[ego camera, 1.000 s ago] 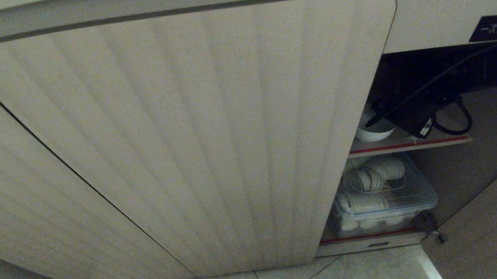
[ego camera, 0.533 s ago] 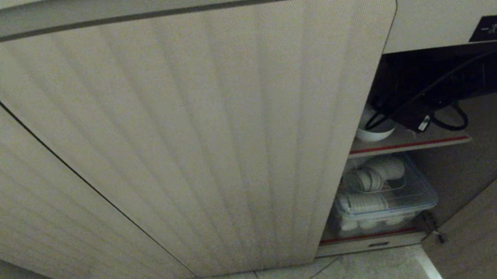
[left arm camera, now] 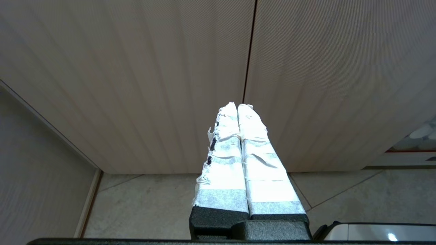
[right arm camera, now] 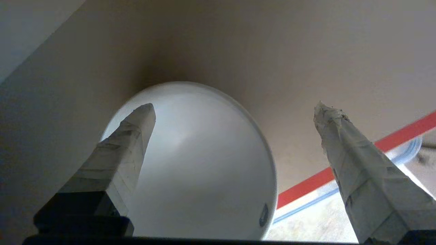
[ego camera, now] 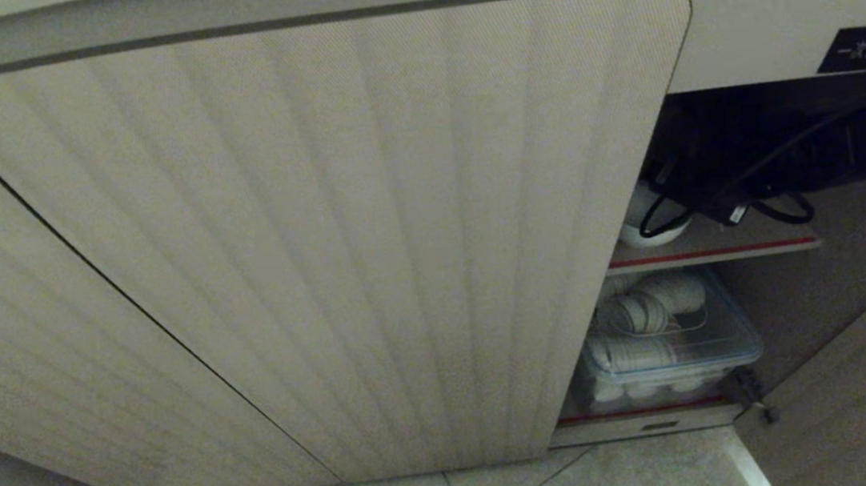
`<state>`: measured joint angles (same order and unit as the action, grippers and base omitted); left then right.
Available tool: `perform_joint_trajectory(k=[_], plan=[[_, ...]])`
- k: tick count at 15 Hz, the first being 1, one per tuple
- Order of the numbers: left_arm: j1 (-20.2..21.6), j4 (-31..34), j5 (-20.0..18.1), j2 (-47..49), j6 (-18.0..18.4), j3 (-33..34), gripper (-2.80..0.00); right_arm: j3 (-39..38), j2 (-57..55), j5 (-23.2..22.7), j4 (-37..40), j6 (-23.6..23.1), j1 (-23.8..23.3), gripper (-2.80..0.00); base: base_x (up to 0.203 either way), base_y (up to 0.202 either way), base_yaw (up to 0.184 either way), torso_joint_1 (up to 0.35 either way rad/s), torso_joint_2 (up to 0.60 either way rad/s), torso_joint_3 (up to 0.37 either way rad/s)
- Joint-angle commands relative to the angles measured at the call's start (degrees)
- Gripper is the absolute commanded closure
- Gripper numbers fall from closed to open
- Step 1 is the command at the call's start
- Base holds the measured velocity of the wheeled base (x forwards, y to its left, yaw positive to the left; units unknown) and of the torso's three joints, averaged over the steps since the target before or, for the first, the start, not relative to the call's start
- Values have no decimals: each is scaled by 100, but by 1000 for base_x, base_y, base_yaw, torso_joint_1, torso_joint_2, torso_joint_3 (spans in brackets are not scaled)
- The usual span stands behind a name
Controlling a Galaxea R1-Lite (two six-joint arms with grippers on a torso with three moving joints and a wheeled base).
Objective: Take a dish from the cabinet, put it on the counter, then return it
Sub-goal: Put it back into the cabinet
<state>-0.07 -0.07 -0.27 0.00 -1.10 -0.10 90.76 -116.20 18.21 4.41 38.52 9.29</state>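
Right wrist view: tape-wrapped fingers (right arm camera: 131, 143) of the right gripper (right arm camera: 235, 112) spread wide, gripping nothing — one finger above the hollow of the white bowl (right arm camera: 204, 163), the other out past its rim over the shelf (right arm camera: 340, 51). Bowl resting on the grey-brown upper shelf, a tiny grey mark inside near the rim, the red-striped edge (right arm camera: 402, 133) just beyond. Head view: black right arm (ego camera: 754, 161) reaching into the open cabinet (ego camera: 321, 247) from the right, bowl partly hidden behind its cables; lower down, a clear tub (ego camera: 669, 347) of stacked white dishes. Left gripper (left arm camera: 237, 109) pressed shut on nothing — parked before the ribbed doors, above the tiled floor (left arm camera: 153, 204).
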Motion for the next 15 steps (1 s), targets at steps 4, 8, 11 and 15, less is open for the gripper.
perform_joint_trajectory(k=[4, 8, 11, 15], plan=[[-1, -1, 0, 0, -4, 1, 0, -519, 150, 7, -757, -521, 3, -280, 0, 0, 0, 0, 0, 0], [-1, -1, 0, 0, -4, 1, 0, -893, 222, 0, -1271, -927, -6, -280, 0, 0, 0, 0, 0, 0], [6, -1, 0, 0, -4, 1, 0, -1258, 279, -2, -1669, -1226, -10, -280, 0, 0, 0, 0, 0, 0], [-1, -1, 0, 0, -4, 1, 0, -1503, 335, -2, -2123, -1356, -6, -280, 0, 0, 0, 0, 0, 0]])
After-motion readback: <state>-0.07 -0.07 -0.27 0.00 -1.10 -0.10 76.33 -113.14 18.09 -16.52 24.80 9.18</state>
